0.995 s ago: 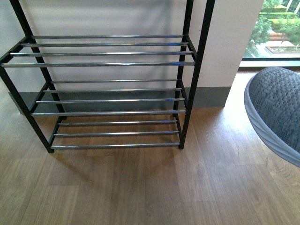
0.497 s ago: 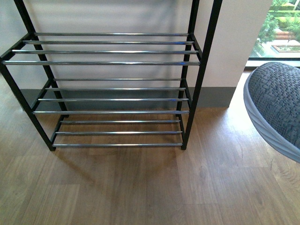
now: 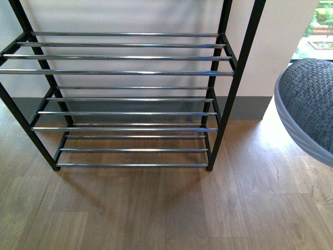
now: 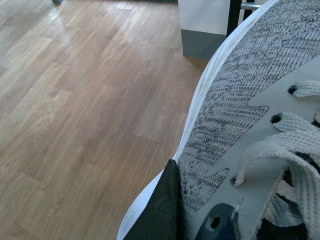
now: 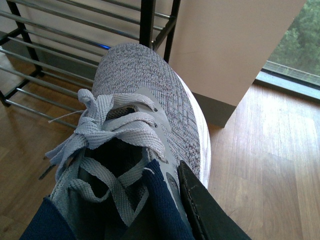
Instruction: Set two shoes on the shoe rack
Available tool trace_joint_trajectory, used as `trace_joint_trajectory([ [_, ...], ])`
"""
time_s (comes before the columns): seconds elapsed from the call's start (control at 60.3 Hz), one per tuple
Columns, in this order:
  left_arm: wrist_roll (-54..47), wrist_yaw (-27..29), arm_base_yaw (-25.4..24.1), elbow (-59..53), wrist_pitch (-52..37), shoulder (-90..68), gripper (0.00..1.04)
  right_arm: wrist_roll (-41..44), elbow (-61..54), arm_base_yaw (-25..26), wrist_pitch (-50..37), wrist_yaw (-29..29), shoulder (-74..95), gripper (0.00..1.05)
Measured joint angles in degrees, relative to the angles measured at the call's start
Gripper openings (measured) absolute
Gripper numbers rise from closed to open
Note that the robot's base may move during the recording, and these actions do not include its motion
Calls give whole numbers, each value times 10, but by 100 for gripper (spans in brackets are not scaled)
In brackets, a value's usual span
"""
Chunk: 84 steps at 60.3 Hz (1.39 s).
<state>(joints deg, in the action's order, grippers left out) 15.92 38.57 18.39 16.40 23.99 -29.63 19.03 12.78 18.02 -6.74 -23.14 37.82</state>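
Close up, the left tool (image 4: 187,219) is clamped on the left-hand sneaker (image 4: 235,95): one dark finger (image 4: 161,207) presses on the grey knit side by the white sole, and another dark part sits under the laces. The right tool (image 5: 172,200) grips the right-hand sneaker (image 5: 142,95) in the same way. Its black finger (image 5: 202,207) lies along the outer side beside the dark blue collar, and the other finger is hidden inside the shoe. Both shoes hang in the air above the floor (image 3: 156,213), which is laid in long wood-grain planks of warm brown with a soft sheen.

From the robot's body camera, the rounded toe of one grey sneaker (image 3: 308,107) fills the right edge; which of the two it is cannot be told. It is to the right of the shoe rack (image 3: 130,73) and not touching it.

Further off, the rack stands on the floor against a pale wall (image 3: 125,15), black posts carrying three visible tiers of shiny chrome bars. A grey skirting band (image 3: 244,107) runs along the base of the wall. Farthest off, a window (image 5: 300,40) shows green foliage.
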Motion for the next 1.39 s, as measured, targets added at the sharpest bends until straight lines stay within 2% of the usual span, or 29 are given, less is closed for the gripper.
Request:
trace_joint_trajectory([
  [1.393,0,3,-1,-4,0,0,2,0,1,0,0,-4,0,1],
])
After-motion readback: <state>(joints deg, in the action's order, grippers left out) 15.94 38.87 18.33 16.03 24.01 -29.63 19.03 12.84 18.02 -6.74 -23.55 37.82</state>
